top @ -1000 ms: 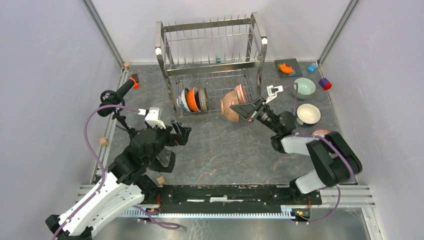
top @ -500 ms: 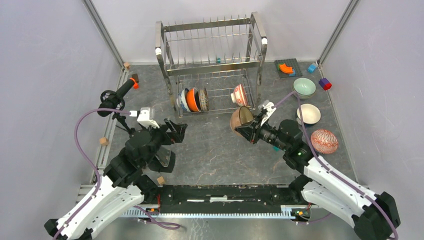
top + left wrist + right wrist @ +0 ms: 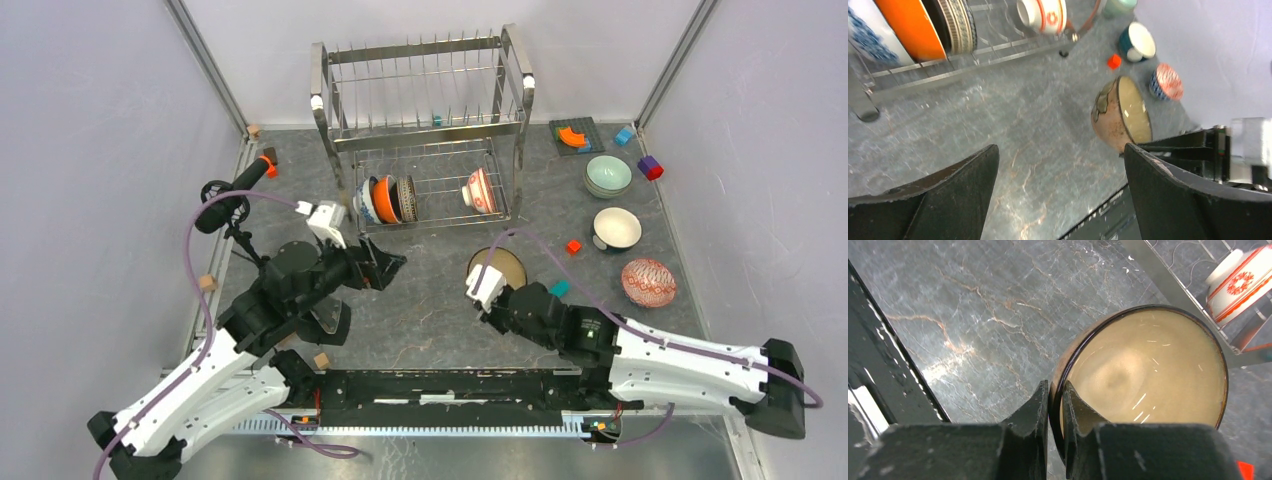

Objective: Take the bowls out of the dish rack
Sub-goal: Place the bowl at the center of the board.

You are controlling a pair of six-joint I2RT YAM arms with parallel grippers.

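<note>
From above, eight bowls counted. Four on edge in the lower tier of the dish rack (image 3: pixel 425 95) at the far side: blue-and-white bowl (image 3: pixel 366 200), orange bowl (image 3: pixel 385 198) and striped bowl (image 3: pixel 406 196) packed together at the left end, red-and-white bowl (image 3: pixel 479 190) alone toward the right end. Three down on the table (image 3: pixel 420 310) at the far right, apart from one another: green bowl (image 3: pixel 608 175), white bowl (image 3: pixel 617 227), red-patterned bowl (image 3: pixel 648 281). The eighth, the brown bowl (image 3: pixel 498 268), out in front of the rack, near rim pinched by the right gripper (image 3: pixel 490 288). Left gripper (image 3: pixel 390 268) spread wide and holding nothing, near the rack's left front corner.

From the left wrist, two dark fingers (image 3: pixel 948 200) far apart along the bottom edge. Brown bowl (image 3: pixel 1120 115) tilted, mouth facing right; impossible to tell whether it touches the table. All eight bowls in view here, the blue-and-white one cut off at the left edge, the green one cropped to a sliver at the top. One red block (image 3: pixel 1114 61) near the white bowl.

From the right wrist, two fingers (image 3: pixel 1035 405) clamped on the brown bowl's rim, one inside, one outside. Only two bowls visible: the brown one large at centre-right, the red-and-white one cropped at the top right corner behind a rack bar.
</note>
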